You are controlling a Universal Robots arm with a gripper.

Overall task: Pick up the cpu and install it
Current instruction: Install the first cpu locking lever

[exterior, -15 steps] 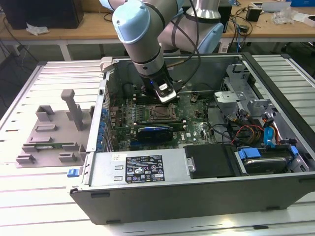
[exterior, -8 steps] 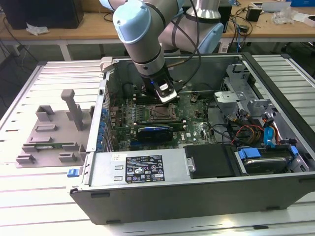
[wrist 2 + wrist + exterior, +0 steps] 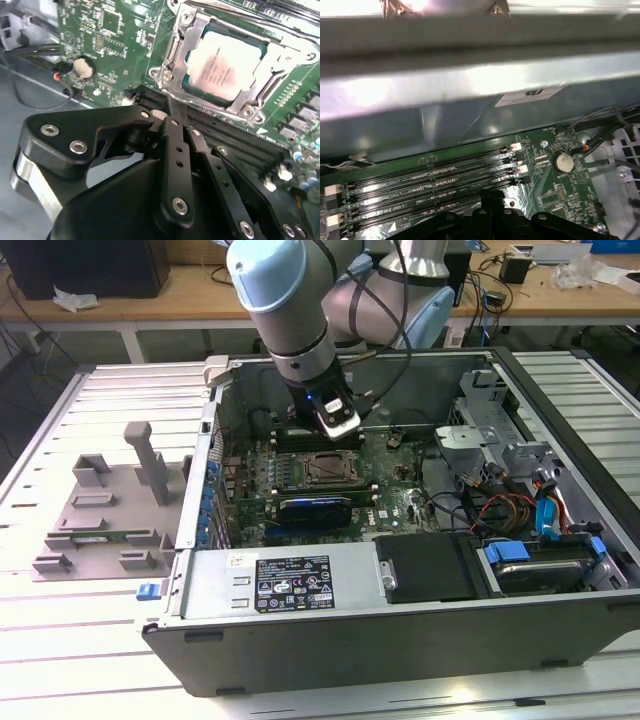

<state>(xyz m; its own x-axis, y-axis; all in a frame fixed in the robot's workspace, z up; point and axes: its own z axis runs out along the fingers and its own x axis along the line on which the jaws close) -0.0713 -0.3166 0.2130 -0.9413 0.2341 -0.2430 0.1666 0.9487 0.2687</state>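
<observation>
At lower centre of the second wrist view the pincer point(image 3: 172, 112) is clenched on nothing, while upper right the cpu point(image 3: 225, 62) lies in its socket point(image 3: 197, 30): light, rigid, fragile, best edge-gripped.

Pale slatted metal table point(image 3: 60, 640), open computer case point(image 3: 400, 630) lying on it, grey fixture tray point(image 3: 105, 515) beside

The scene was viewed from above and in front by the exterior view, at some distance, so the whole open computer case point(image 3: 400, 570) was taken in. The motherboard point(image 3: 115, 45) was looked down on from close by in the second wrist view. Its memory slots point(image 3: 430, 182) and round battery point(image 3: 563, 161) were shared by both wrist views.
</observation>
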